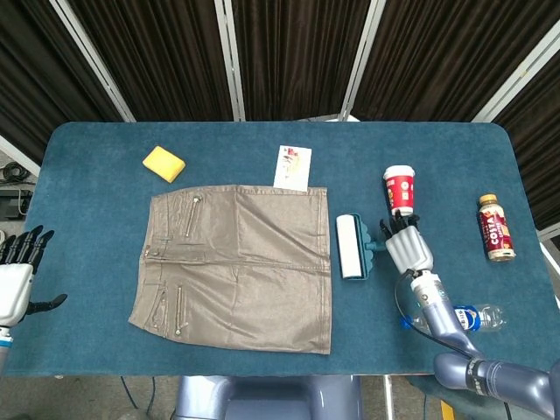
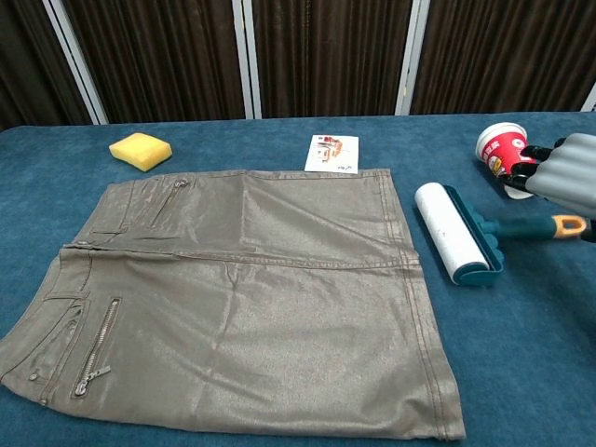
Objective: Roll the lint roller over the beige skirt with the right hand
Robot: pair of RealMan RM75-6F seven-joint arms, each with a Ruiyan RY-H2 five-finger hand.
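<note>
- The lint roller lies on the blue worktop, just beside the right edge of the beige skirt and not on the cloth.
- The right hand is above the orange-tipped handle; its fingers look loose, so it seems open and holds nothing.
- The left hand is far off at the left edge, with fingers spread and empty.
- The roller looks light and stiff. I think the narrow teal handle is the place to take hold, as the white drum is sticky.
- The skirt is soft and thin, with zippers. It may bunch or lift under the sticky drum, so gentle strokes seem wise.
- A red paper cup lies on its side near the right hand and could roll.
</note>
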